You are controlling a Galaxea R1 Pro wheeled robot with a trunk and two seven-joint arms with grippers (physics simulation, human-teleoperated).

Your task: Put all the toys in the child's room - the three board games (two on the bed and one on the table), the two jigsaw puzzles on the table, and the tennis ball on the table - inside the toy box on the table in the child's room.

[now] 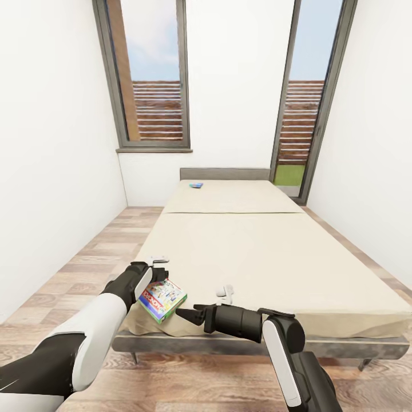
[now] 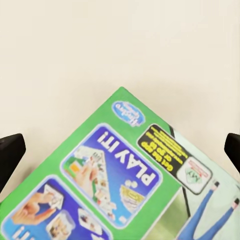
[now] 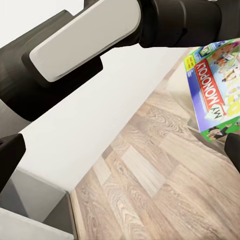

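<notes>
Head view: the left gripper (image 1: 155, 264) hangs over the near left corner of the bed (image 1: 269, 252), fingers spread wide, just above the green-edged board game (image 1: 162, 298) lying there. The right gripper (image 1: 184, 314) points left at that box; I cannot tell its opening. Far off by the headboard (image 1: 224, 173) lies the small blue board game (image 1: 196, 185).

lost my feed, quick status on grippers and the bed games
Left gripper open over green-edged game box at bed corner. Right gripper open, empty. Small blue game near headboard.
</notes>
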